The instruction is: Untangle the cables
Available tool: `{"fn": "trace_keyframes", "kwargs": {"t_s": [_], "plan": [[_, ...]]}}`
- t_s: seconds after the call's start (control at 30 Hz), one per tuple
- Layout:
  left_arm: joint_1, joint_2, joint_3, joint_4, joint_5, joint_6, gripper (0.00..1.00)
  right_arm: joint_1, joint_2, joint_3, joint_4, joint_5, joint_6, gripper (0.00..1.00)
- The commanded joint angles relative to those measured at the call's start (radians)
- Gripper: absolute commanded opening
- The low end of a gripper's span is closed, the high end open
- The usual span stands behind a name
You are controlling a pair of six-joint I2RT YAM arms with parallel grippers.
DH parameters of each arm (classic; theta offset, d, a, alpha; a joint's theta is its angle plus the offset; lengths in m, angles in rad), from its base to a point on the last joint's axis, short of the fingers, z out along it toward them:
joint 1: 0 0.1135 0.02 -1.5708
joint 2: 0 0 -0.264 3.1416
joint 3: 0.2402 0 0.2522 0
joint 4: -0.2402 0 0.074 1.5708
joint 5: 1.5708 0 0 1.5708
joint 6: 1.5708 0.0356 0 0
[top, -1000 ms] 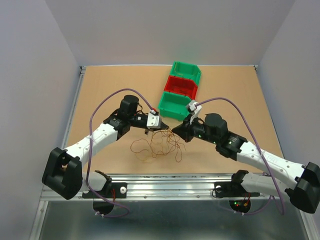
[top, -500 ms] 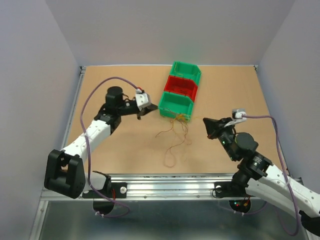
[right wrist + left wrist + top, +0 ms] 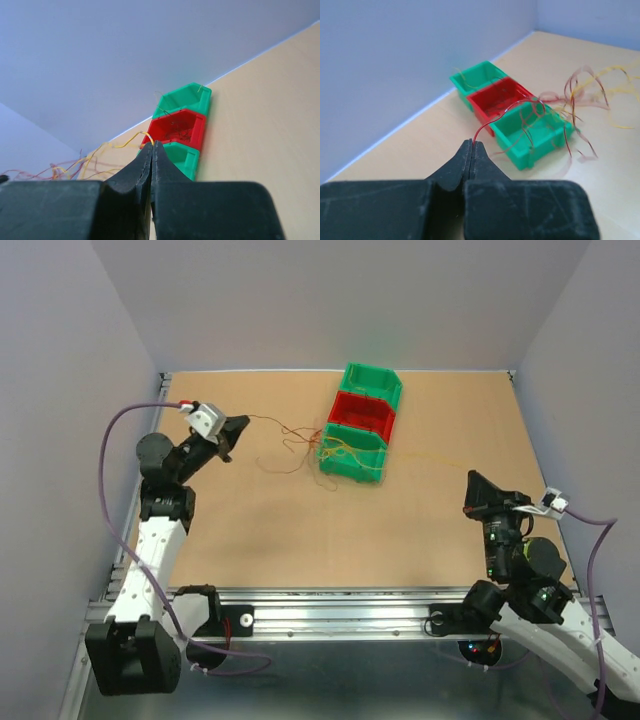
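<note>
Since the earlier frames the two arms have been drawn far apart. The left gripper [image 3: 240, 426] has been carried from the centre to the upper left of the top view, and the right gripper [image 3: 472, 480] to the right. The hair-thin brown, orange and yellow cables [image 3: 318, 443] have been pulled from a loose heap at mid-frame into strands stretched between the two.

In the left wrist view the left gripper's jaws are seen pressed fully together, with a thin red-brown strand [image 3: 488, 124] pinched at their tips. The strand is led in an arc toward the remaining tangle. In the right wrist view the right gripper's jaws are likewise closed tight, and a thin yellow strand [image 3: 131, 140] is held at their tips and runs off to the left.

The knotted part of the cables hangs in the air over the near green plastic bin [image 3: 350, 454] and just to its left, at upper centre of the top view. A red plastic bin [image 3: 362, 412] and a far green plastic bin [image 3: 373, 386] are lined up behind it on the tan board [image 3: 280, 530].
</note>
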Motion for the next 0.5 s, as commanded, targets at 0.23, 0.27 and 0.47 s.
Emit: {"fn": "trace_keyframes", "kwargs": {"t_s": [0.23,0.27,0.47], "plan": [[0.362,-0.157,0.058,0.067,-0.209,-0.218,0.00,-0.003,-0.075,0.006,-0.019,0.217,-0.002,0.01],[0.385,-0.152,0.078,0.063,-0.212,-0.229,0.00,-0.002,-0.075,0.006,-0.019,0.228,0.001,0.01],[0.533,-0.149,0.170,0.052,-0.235,-0.278,0.00,-0.002,-0.095,-0.006,-0.023,0.280,0.012,0.00]]}}
